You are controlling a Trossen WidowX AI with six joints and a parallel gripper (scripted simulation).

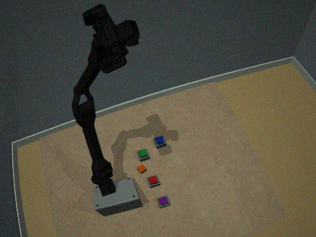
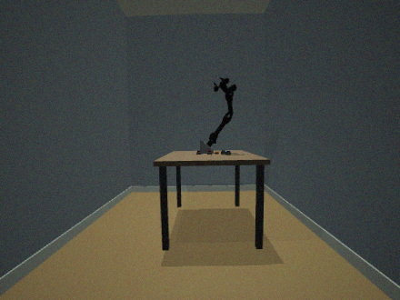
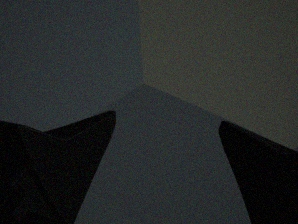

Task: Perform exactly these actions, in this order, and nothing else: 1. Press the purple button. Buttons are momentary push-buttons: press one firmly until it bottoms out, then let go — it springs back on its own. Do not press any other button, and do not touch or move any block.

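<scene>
Purple button (image 1: 164,200): small square purple cap on a grey base, standing on the table (image 1: 233,172) just right of the arm's grey base block (image 1: 116,199), below the red button (image 1: 153,180). Gripper (image 3: 162,176) raised high, jaws wide open, holding nothing.

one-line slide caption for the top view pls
Arm raised high above the table, open gripper holding nothing; purple button unpressed near the base, beside red, green and blue buttons.
</scene>
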